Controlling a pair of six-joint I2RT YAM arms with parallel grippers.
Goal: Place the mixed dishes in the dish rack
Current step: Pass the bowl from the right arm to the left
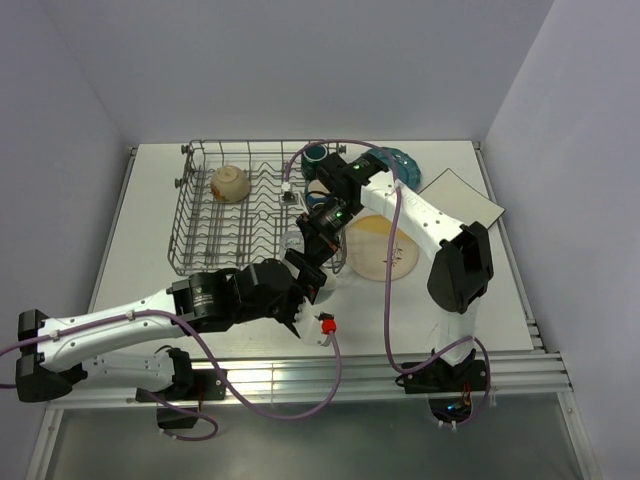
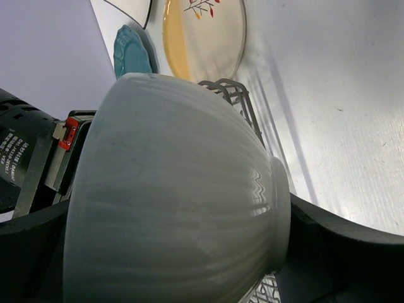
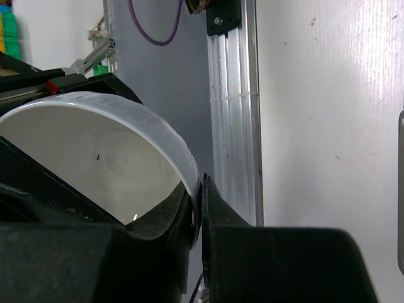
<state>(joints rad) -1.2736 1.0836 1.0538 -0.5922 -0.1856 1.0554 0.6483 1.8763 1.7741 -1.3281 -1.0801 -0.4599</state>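
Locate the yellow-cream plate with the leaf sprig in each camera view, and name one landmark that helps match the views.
Top external: the yellow-cream plate lies flat on the table, right of the dish rack and partly under the right arm.
Left wrist: it sits at the top edge, near the centre.
Right wrist: not in it.
Landmark: the teal plate, which shows in the top external and left wrist views only.
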